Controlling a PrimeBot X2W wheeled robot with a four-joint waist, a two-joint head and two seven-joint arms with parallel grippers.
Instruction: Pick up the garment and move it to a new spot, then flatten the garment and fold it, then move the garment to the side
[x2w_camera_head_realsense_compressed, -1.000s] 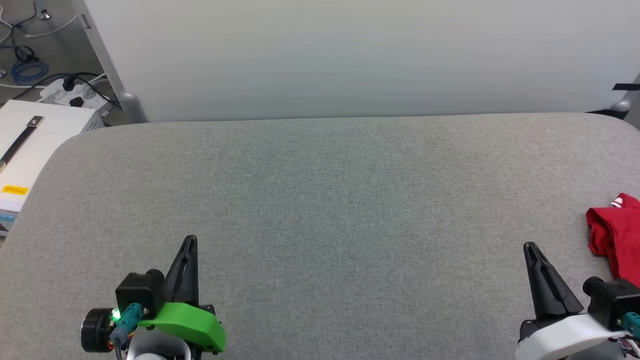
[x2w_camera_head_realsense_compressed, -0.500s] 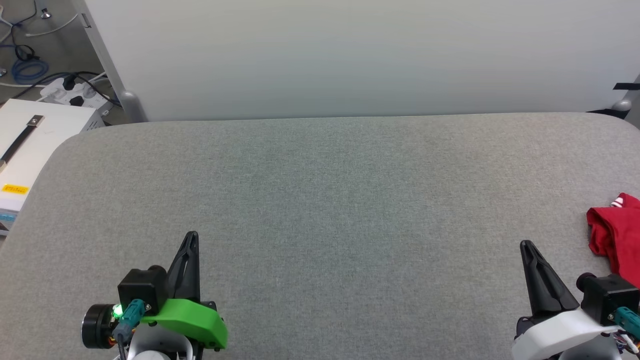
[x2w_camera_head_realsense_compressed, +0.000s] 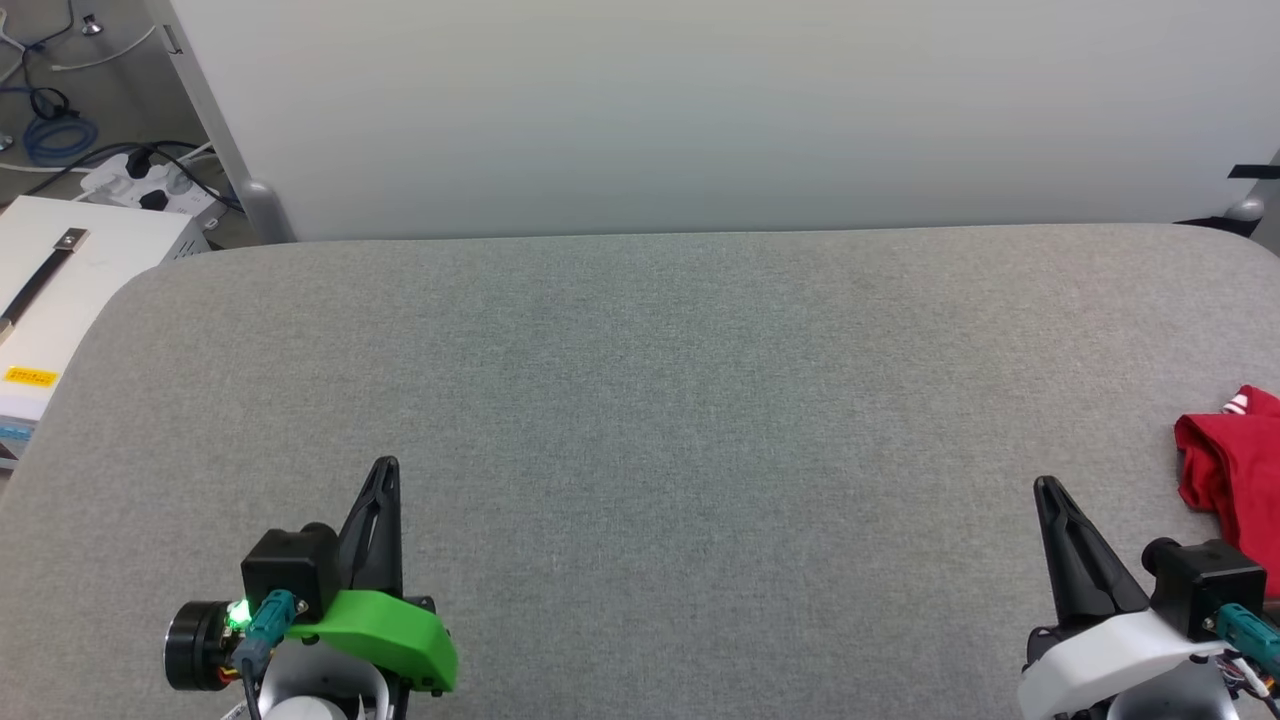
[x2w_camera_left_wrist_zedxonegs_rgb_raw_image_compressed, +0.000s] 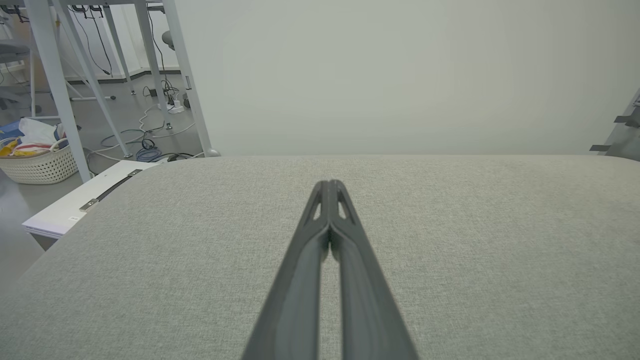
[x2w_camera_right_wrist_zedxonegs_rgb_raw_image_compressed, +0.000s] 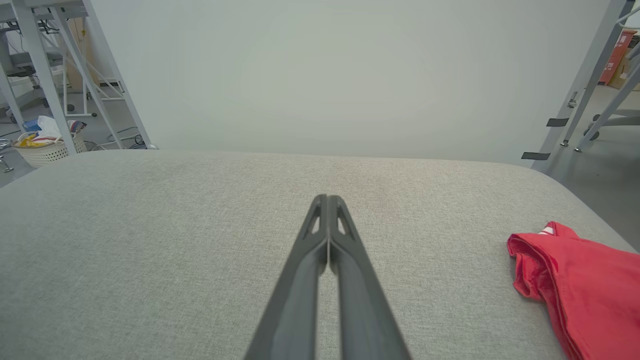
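Red garment (x2w_camera_head_realsense_compressed: 1232, 478) lies bunched at the right edge of the grey worktop (x2w_camera_head_realsense_compressed: 640, 380); left end effector (x2w_camera_head_realsense_compressed: 384, 468) and right end effector (x2w_camera_head_realsense_compressed: 1046, 487) are by the near edge, each pressed fully closed and holding nothing, the right one near the garment.

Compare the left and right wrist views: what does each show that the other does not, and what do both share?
Left wrist view, not the right: the shut left gripper and a white box with a black strap. Right wrist view, not the left: the shut right gripper and the red garment lying crumpled on the table. Both: that grey table, the pale wall panel and a white basket.
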